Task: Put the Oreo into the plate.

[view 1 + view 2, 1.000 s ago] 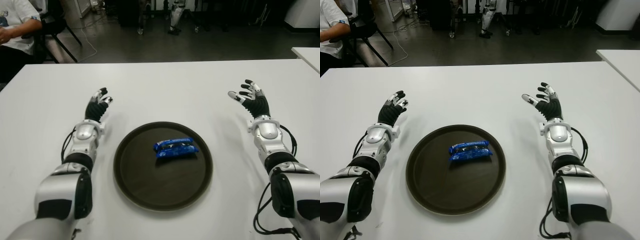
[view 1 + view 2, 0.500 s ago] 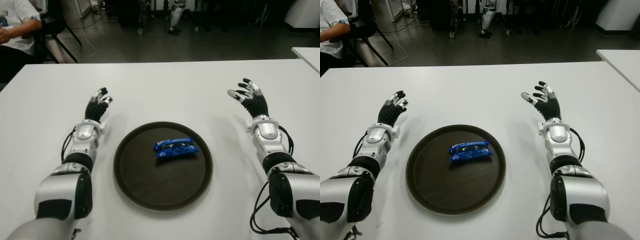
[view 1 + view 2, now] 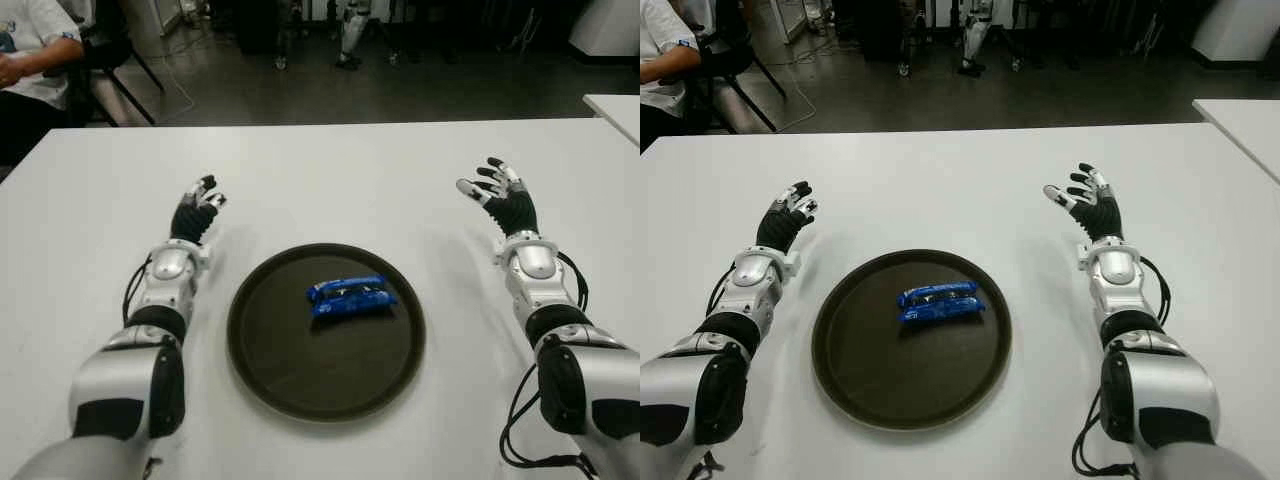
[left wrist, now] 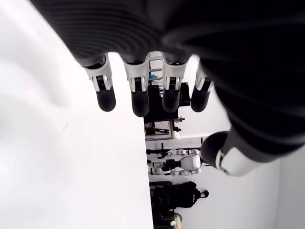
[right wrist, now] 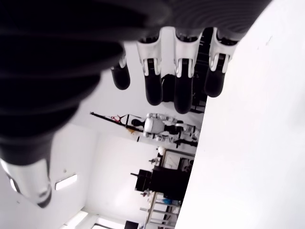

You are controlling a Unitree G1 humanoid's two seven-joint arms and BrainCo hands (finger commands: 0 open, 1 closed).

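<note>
Right hand point(image 3: 505, 201) at about the same height, fingers spread.

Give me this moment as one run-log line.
Oreo pack: on plate | left hand: open, left of plate | right hand: open, right of plate | task: looks done

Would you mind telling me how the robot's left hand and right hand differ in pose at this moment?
The left hand shows left of the plate, its fingers spread apart; the right hand shows right of the plate with its fingers fanned apart. Both are open and empty; the Oreo lies in the plate.
</note>
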